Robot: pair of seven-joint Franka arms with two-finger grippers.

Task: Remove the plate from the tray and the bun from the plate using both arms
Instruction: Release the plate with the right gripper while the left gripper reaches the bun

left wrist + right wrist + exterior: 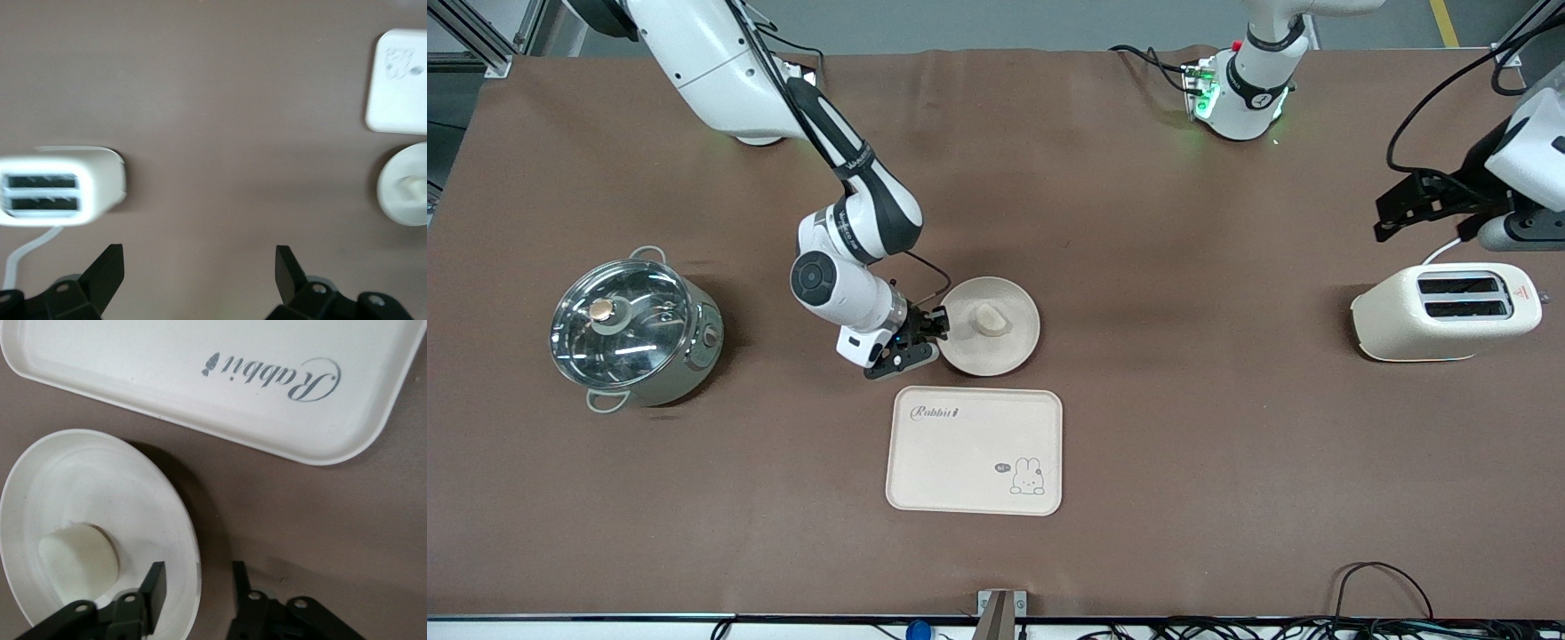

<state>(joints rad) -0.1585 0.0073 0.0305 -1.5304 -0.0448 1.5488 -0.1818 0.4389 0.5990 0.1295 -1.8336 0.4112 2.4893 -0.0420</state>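
The round cream plate (pixel 1005 353) lies on the brown table near the middle, with the pale bun (pixel 989 318) on it. My right gripper (pixel 935 331) is low at the plate's rim on the side toward the right arm's end. In the right wrist view its fingers are open (pixel 198 587) and straddle the rim: one finger is over the plate (pixel 120 487) near the bun (pixel 77 557), the other is outside. My left gripper (pixel 1385 220) waits open and empty above the table by the toaster; its open fingers show in the left wrist view (pixel 200 267), with the plate (pixel 400 200) far off.
A rectangular cream tray (pixel 974 449) with a rabbit drawing lies just nearer the camera than the plate. A cream toaster (pixel 1445 311) stands toward the left arm's end. A lidded steel pot (pixel 636 324) stands toward the right arm's end.
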